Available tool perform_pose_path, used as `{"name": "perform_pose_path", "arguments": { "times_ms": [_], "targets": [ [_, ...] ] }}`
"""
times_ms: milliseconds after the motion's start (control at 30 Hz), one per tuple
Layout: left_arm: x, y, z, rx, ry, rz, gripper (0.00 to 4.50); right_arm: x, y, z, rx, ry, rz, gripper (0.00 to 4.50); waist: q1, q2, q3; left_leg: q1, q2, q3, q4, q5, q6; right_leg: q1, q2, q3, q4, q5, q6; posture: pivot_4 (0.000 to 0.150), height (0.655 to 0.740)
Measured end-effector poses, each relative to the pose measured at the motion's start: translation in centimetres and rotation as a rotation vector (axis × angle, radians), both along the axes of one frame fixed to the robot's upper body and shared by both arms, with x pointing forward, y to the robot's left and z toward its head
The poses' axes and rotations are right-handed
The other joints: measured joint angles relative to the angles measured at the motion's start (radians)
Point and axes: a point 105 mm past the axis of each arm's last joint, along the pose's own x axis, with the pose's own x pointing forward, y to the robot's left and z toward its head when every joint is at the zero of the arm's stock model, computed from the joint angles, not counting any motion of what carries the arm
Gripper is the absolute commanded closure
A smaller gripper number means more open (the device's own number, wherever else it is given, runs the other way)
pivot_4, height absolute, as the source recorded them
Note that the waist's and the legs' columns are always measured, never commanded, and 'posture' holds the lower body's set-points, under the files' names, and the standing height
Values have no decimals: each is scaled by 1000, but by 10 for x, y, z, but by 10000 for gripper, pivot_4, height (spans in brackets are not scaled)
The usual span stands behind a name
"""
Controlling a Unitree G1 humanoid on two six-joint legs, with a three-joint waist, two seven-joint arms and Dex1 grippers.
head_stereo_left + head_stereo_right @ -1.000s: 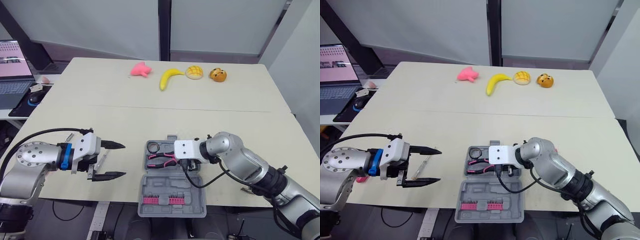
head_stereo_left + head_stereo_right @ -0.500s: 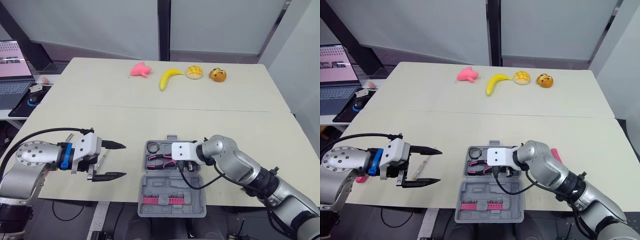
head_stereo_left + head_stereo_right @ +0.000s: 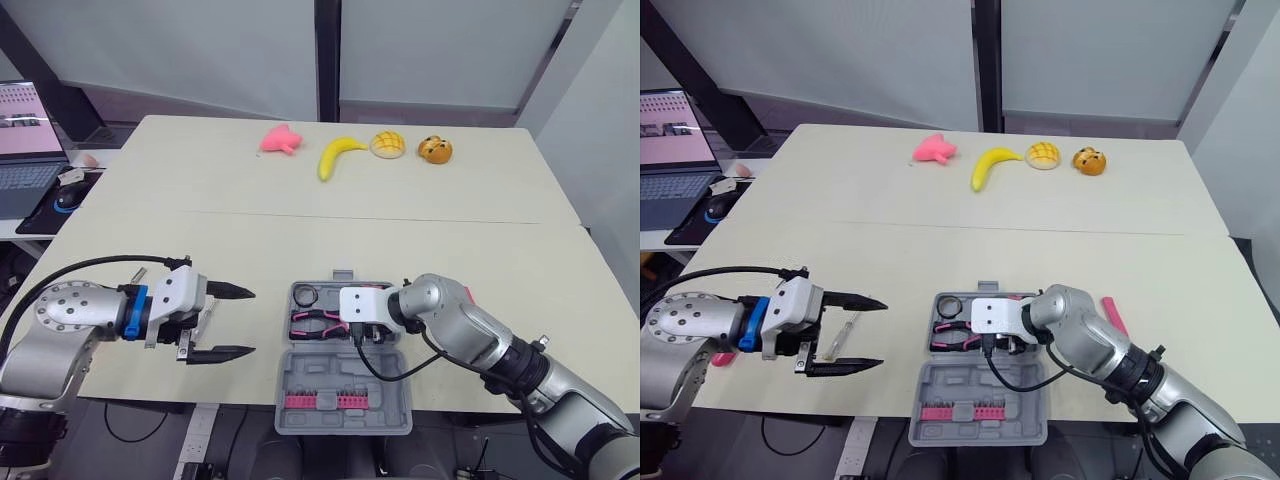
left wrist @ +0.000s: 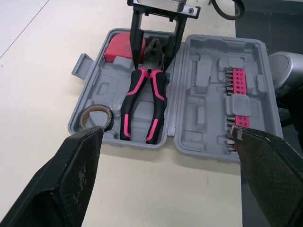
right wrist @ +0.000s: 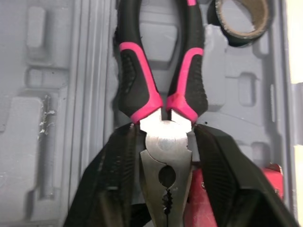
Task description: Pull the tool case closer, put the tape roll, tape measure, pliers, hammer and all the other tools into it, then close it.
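Observation:
The grey tool case [image 3: 345, 372] lies open at the table's front edge. A tape roll [image 4: 97, 116], a red tape measure [image 4: 118, 47] and the pink-handled pliers [image 4: 142, 101] lie in its tray, and a pink bit set [image 4: 239, 94] sits in the lid. My right gripper [image 3: 363, 336] reaches down into the tray, its fingers [image 5: 118, 161] open around the pliers' head. My left gripper [image 3: 248, 322] hovers open left of the case, above a thin screwdriver [image 3: 840, 335] on the table. A pink-handled tool [image 3: 1110, 314] lies to the right of my right arm.
Along the far side of the table lie a pink toy [image 3: 281, 138], a banana [image 3: 338, 155], a bun [image 3: 388, 145] and an orange toy [image 3: 435, 150]. A laptop [image 3: 25, 150] stands on a side desk at the left. The case's lid overhangs the table's front edge.
My right arm has swung slightly left and lower while its gripper stays at the pliers in the case. The left gripper has barely moved.

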Motion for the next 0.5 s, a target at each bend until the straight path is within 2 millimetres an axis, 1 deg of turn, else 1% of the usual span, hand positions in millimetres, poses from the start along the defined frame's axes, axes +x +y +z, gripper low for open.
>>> {"name": "perform_pose_path", "arguments": {
  "times_ms": [67, 167, 267, 333, 400, 500],
  "targets": [
    [1, -1, 2, 1, -9, -2, 0, 0, -4, 4, 7, 11, -6, 12479, 0, 0, 0, 0, 0, 0, 0, 0, 0, 0, 0, 0, 0, 0, 0, 1500, 7400],
    [2, -2, 3, 2, -13, -6, 0, 0, -7, 17, 60, 29, -14, 12479, 0, 0, 0, 0, 0, 0, 0, 0, 0, 0, 0, 0, 0, 0, 0, 1500, 7400],
    [3, -4, 3, 1, -17, -16, 0, -4, -5, 33, 163, 38, 14, 12479, 0, 0, 0, 0, 0, 0, 0, 0, 0, 0, 0, 0, 0, 0, 0, 1500, 7400],
    [4, -6, 3, -3, -23, -16, 0, -10, -1, 34, 247, 44, 47, 12479, 1, 0, 0, 0, 0, 0, 0, 0, 0, 0, 0, 0, 0, 0, 0, 1500, 7400],
    [5, -8, 3, -10, -25, -17, 0, -15, 3, 32, 322, 44, 73, 16323, 0, 0, 0, 0, 0, 0, 0, 0, 0, 0, 0, 0, 0, 0, 0, 1500, 7400],
    [5, -11, 4, -12, -29, -25, 0, -12, 7, 33, 393, -27, 93, 23392, 0, 0, 0, 0, 0, 0, 0, 0, 0, 1, 0, 0, 0, 0, 0, 1500, 7400]
  ]
}}
